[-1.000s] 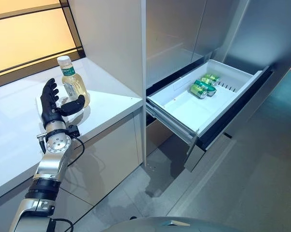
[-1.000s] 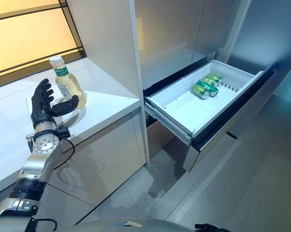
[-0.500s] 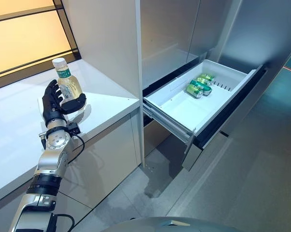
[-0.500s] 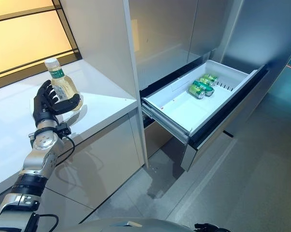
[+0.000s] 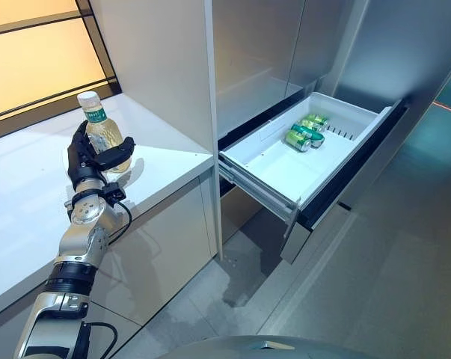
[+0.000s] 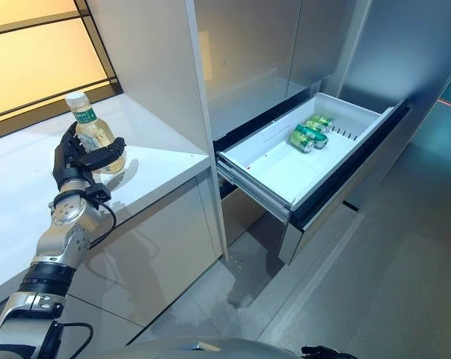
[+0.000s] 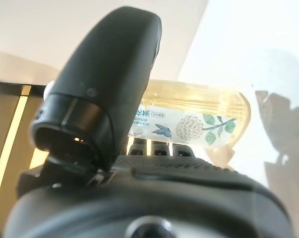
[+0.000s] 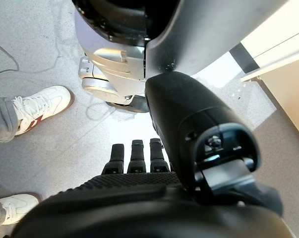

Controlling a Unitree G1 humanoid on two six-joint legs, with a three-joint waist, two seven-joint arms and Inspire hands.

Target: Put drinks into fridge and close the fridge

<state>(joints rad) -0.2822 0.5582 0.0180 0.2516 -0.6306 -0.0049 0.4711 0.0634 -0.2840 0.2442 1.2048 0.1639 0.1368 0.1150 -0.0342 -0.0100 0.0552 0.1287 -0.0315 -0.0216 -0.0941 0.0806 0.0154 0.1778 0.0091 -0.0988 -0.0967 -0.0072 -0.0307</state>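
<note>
At the far left, the left hand (image 5: 90, 158) is open round a bottle (image 5: 104, 137) of pale yellow drink with a white cap and a green band at the neck. The thumb crosses the front of the bottle and the fingers stretch out beside it; the left wrist view shows the label clear of the fingers (image 7: 154, 148). The bottle stands upright on the white table (image 5: 23, 202), near its back edge below an amber-lit panel (image 5: 38, 63).

To the right of the table rises a tall grey cabinet wall (image 5: 158, 67), and beside it the fridge (image 5: 270, 52) with its steel front. A white drawer (image 5: 285, 173) of the fridge is pulled well out over the grey floor (image 5: 390, 299). Green cans (image 5: 304, 133) lie on their sides, close together, in the drawer's far right corner; the rest of the drawer shows only its white bottom.

The right hand (image 8: 139, 173) shows in its own wrist view and at the bottom edge of the right eye view, hanging over the floor with fingers relaxed and holding nothing. A person's white shoe (image 8: 37, 106) stands on the floor near it.
</note>
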